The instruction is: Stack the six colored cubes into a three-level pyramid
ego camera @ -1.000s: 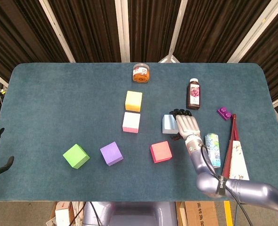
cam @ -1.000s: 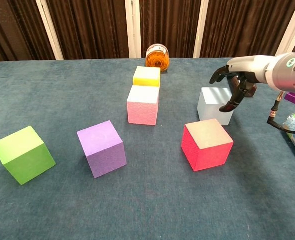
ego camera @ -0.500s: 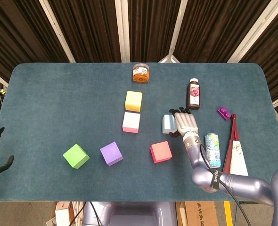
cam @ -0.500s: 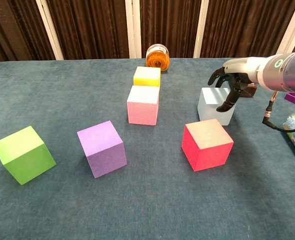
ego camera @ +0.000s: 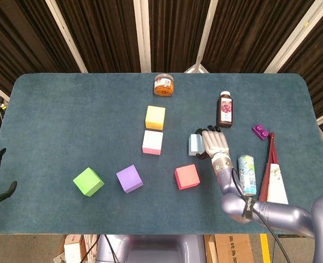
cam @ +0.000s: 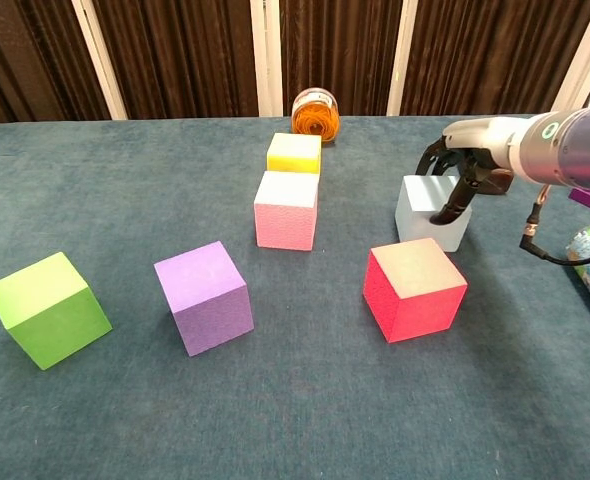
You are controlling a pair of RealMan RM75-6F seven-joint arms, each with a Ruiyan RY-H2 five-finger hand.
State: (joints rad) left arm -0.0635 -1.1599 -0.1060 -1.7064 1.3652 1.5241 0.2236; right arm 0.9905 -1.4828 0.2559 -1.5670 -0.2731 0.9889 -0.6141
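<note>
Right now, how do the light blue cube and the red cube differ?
The light blue cube has the right hand curled over its top and right side; the red cube stands free, touched by nothing. The light blue cube sits further back on the table; the red cube is nearer the robot. The light blue cube sits square to the chest view; the red cube is turned slightly. Both rest on the table, unstacked.

My right hand (cam: pixel 462 172) has pale, smooth metal-looking plates over black fingers (cam: pixel 449 207); the arm behind it is glossy silver-lilac; the table (ego camera: pixel 68 126) wears a matt teal felt-like cloth; the red cube (cam: pixel 413 288) and pink cube (cam: pixel 286 209) look matt, faintly grainy, like foam; the orange jar (ego camera: pixel 164 85) is shiny.
</note>
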